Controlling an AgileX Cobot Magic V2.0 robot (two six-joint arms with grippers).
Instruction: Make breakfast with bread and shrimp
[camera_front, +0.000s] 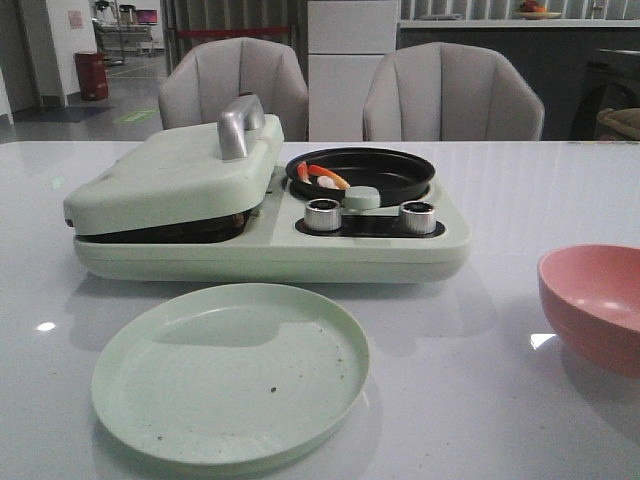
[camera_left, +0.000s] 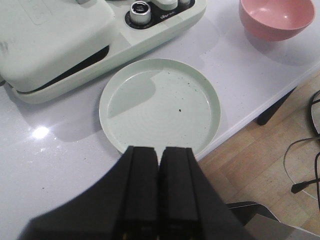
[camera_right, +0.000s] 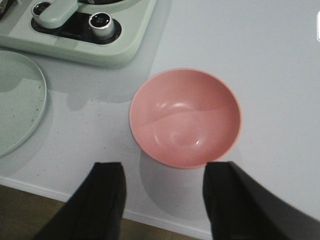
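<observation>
While the press lid sits shut, bread isn't visible, so any reach for it risks fumbling the handle.
Shrimp lies in the black pan, well apart from both grippers: left gripper pinched closed, empty, above the green plate; right gripper spread wide near the pink bowl.

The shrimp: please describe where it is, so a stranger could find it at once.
Find the pale green breakfast maker on the table. On its right side sits a round black pan; the shrimp lies inside, the only orange-and-white thing there.
</observation>
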